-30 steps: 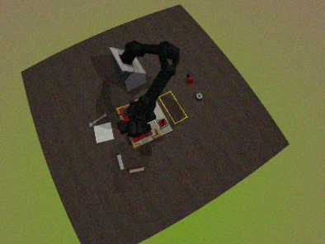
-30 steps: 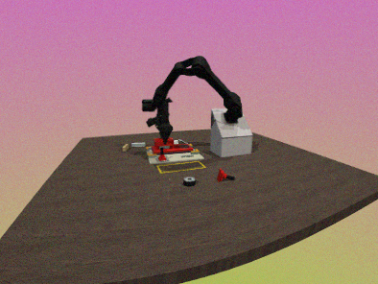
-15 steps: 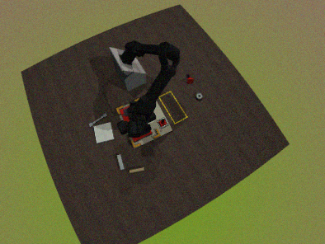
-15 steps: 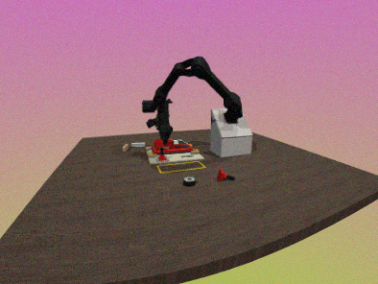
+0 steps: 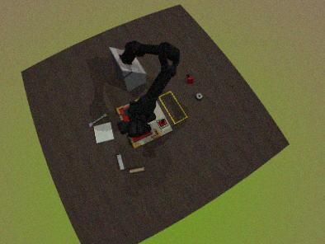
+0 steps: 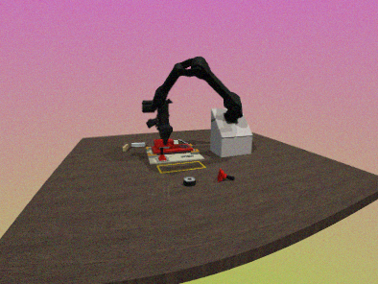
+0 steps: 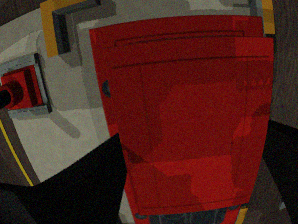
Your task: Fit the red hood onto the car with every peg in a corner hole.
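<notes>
The red hood (image 7: 185,110) (image 6: 161,143) is between the fingers of my gripper (image 7: 193,132) (image 6: 165,140), which is shut on it. The fingers show at the left and right in the wrist view. The hood is over the red chassis (image 7: 170,25) (image 6: 184,150), on it or very close above. The chassis shows past the hood at the top and left in the wrist view and lies in the jig on a pale board (image 7: 55,135) (image 6: 182,158). A dark grey part (image 7: 185,217) shows below the hood's lower edge. The hood covers the pegs and holes, so whether they are engaged cannot be told.
Orange jig corners (image 7: 49,30) stand around the chassis. Beside it a red piece with a black stem (image 7: 22,90) (image 5: 162,122) stands in a grey frame. A white box (image 6: 232,145) (image 5: 136,81), a wheel (image 5: 199,96) (image 6: 189,181), a white square (image 5: 103,133) and a wooden block (image 5: 137,170) lie farther out.
</notes>
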`<state>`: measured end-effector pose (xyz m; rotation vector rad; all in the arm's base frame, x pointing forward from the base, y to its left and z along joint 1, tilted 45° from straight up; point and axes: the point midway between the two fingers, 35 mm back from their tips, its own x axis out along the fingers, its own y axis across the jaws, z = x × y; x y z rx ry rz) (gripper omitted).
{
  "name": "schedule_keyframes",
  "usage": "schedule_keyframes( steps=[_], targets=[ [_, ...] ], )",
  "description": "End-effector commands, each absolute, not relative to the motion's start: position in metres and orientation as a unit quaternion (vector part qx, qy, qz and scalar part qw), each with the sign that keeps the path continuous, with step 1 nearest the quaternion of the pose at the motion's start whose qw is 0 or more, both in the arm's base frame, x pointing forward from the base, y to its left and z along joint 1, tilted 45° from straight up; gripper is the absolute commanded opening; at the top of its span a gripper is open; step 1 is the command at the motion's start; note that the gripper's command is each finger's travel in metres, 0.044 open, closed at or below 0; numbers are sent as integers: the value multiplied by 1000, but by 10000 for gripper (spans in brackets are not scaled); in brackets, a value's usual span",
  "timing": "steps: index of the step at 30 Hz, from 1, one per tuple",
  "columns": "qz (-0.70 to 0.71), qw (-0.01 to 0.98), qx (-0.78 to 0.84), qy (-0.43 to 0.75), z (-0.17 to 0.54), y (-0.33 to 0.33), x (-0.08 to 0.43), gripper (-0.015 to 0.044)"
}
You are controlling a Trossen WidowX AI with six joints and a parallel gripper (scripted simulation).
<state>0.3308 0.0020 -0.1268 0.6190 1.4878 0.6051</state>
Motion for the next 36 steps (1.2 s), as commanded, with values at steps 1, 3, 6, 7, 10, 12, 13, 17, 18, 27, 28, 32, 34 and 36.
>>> schedule_keyframes(
  steps=[1, 3, 6, 7, 10, 12, 13, 17, 18, 27, 28, 32, 34, 36],
  targets=[
    [267, 652, 272, 655, -125, 0, 331, 0],
    [267, 652, 272, 655, -124, -1, 331, 0],
    [267, 653, 272, 655, -123, -2, 331, 0],
    [267, 653, 272, 655, -123, -2, 331, 0],
    [267, 653, 272, 655, -123, -2, 331, 0],
    [267, 653, 272, 655, -123, -1, 331, 0],
    [267, 653, 272, 655, -124, -1, 331, 0],
    [267, 653, 273, 654, -124, -1, 331, 0],
    [267, 653, 273, 654, -125, 0, 331, 0],
    [267, 653, 273, 654, -125, 0, 331, 0],
    [267, 653, 273, 654, -125, 0, 331, 0],
    [267, 653, 273, 654, -127, 2, 331, 0],
    [267, 653, 273, 654, -127, 2, 331, 0],
    [267, 653, 273, 654, -128, 3, 331, 0]
  ],
)
